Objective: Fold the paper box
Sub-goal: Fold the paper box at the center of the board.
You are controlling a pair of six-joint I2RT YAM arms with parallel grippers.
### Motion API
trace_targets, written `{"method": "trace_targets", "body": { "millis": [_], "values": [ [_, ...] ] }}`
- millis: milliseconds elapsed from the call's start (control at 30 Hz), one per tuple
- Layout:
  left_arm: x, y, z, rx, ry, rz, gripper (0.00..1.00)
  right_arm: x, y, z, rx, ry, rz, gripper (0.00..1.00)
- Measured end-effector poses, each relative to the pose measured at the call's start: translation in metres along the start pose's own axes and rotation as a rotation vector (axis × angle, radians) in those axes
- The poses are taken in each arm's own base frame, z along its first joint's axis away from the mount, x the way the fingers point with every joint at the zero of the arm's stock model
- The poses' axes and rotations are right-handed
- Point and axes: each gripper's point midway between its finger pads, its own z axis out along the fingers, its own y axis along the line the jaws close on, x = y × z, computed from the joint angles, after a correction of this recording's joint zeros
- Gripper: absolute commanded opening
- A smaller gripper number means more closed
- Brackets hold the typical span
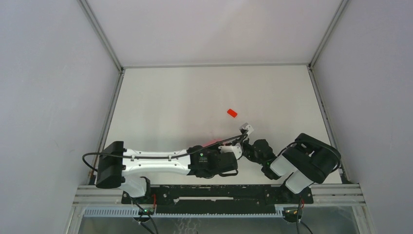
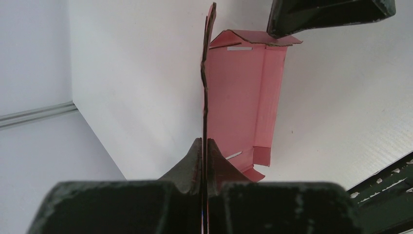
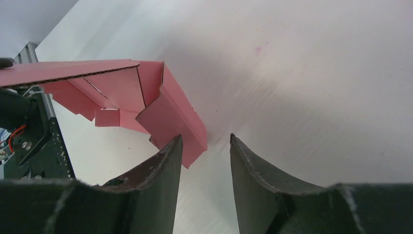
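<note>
The paper box [image 2: 236, 97] is a pink, matte cardboard sheet, partly folded. In the left wrist view, one long panel faces the camera at centre frame above the white worktop [image 2: 146, 73]. Short flaps are bent over at its upper and lower ends, with a narrow slot near each. A side panel stands upright, seen edge-on, and the left end effector [image 2: 204, 142] is clenched on that edge at bottom centre.

In the right wrist view, the right end effector [image 3: 205, 139] is released, jaws apart. A flap corner sits just beside the finger [image 3: 163, 163] at lower left.

In the top view, a small red block [image 1: 232, 113] lies well apart, higher in the frame.
</note>
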Motion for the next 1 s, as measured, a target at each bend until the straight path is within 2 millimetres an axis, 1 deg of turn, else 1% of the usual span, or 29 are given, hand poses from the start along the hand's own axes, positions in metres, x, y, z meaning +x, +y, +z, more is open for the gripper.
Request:
{"method": "trace_targets", "body": {
  "millis": [133,367,567,1000],
  "values": [
    [-0.001,-0.001,0.0,0.002,-0.004,-0.007,0.02,0.007,0.003,0.002,-0.012,0.014,-0.002,0.49],
    [-0.006,-0.004,0.001,0.011,-0.021,-0.026,0.02,0.005,0.012,0.008,-0.043,0.001,-0.012,0.49],
    [-0.003,-0.01,0.005,0.026,-0.02,-0.036,0.02,0.007,0.016,0.009,-0.059,0.001,-0.017,0.49],
    [-0.003,-0.018,0.002,0.033,-0.03,-0.036,0.02,0.003,0.017,0.008,-0.06,-0.025,-0.019,0.49]
  ]
}}
